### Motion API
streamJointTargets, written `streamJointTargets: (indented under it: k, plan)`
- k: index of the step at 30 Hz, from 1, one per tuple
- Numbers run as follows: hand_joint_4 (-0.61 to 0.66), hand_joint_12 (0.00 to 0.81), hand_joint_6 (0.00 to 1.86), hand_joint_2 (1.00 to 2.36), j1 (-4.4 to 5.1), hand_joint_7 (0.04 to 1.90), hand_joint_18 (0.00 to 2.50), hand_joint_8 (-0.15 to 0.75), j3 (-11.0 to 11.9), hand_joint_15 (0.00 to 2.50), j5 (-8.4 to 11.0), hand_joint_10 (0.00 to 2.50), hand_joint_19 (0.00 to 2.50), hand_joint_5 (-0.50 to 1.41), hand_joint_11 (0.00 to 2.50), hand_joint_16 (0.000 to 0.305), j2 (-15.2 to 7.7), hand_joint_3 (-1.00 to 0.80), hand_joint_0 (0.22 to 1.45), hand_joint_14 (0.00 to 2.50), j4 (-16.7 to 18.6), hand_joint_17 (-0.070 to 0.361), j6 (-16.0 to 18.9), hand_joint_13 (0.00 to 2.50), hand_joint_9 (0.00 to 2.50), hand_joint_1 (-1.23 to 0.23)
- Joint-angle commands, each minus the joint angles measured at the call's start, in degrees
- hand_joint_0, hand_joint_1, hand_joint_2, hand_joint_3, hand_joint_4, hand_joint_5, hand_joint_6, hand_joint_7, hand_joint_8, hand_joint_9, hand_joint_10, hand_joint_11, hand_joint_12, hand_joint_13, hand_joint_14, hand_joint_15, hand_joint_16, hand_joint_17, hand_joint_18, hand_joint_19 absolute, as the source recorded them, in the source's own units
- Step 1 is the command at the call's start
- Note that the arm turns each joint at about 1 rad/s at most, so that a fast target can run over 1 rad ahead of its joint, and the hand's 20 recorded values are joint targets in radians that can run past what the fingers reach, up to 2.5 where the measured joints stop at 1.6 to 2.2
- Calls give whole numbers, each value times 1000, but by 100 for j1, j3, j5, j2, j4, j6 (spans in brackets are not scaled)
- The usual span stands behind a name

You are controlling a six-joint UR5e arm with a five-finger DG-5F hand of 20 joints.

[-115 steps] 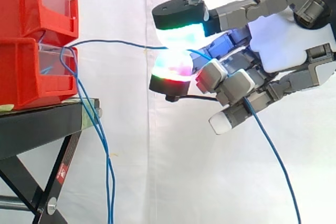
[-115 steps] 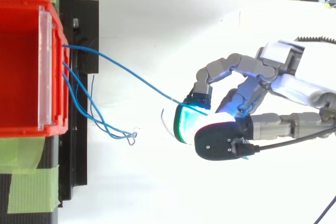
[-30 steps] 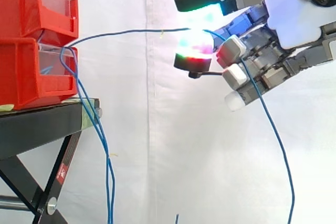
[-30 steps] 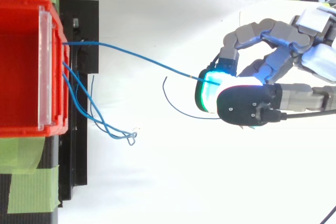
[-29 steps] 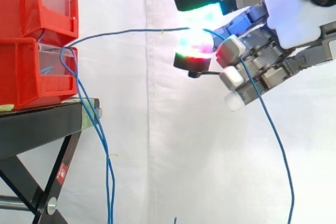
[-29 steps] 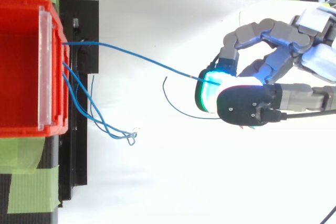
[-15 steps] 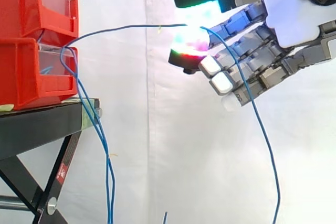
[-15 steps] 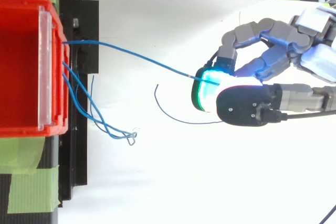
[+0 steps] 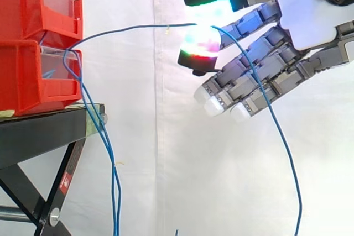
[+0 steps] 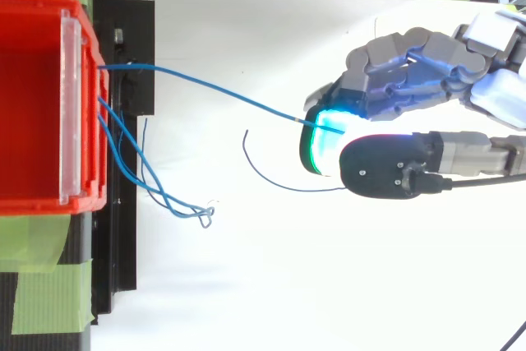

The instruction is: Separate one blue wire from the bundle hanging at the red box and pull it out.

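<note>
Where the blue wire [image 9: 133,27] left the red bins [image 9: 33,75], seemingly at the clear front of the lower one, it ran nearly level across open air to the hand [image 9: 304,9], well apart from the stand. The hand held it in a pinch between two glowing pads [image 9: 200,48], one above the other, though the glare there hid the exact point of contact. The other fingers stretched out almost straight below, angled down toward the bins.

From the side, the wire's free length draped over those straight fingers and hung down past the lower edge. From above, that same length showed as a thin curve coming out from under the hand [image 10: 427,63] and hooking back toward the bin [image 10: 82,203].

The rest of the bundle [image 9: 105,136] hung from the front of the lower bin, down past the edge of the black stand [image 9: 38,136]. The top view showed these wires crossing each other and meeting in a small twist beside the stand, which the side view did not reveal. Green tape [image 10: 49,302] lay at the bin's corners, and a white curtain [image 9: 166,164] stood behind.
</note>
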Motion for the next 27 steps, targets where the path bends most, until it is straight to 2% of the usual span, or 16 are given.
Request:
streamJointTargets:
  k: [1,5,6,10,25,27]
  plan:
    - [36,473,870,1161,0,1088,418,350,-7,301,0,3,288,-125,169,73,-3,-15,564,8,0,165,0,301,199,-768]
    - [26,455,863,1129,0,1101,237,337,1,231,0,1,161,-125,106,76,6,-11,571,6,0,170,0,173,165,-779]
    - [29,436,887,1173,0,1033,109,321,1,248,0,3,184,-134,146,75,-3,-20,558,6,0,168,0,80,105,-739]
    - [27,433,887,1164,0,1028,21,318,1,240,0,1,123,-134,133,76,-3,-19,559,6,0,171,0,46,102,-744]
    - [35,433,884,1141,0,1054,11,318,1,245,-9,3,84,-134,165,78,-3,-14,561,6,0,176,0,66,160,-746]
    - [37,444,866,1099,0,1103,78,330,-7,209,-9,5,35,-127,129,80,-3,-6,572,5,0,180,0,108,207,-774]
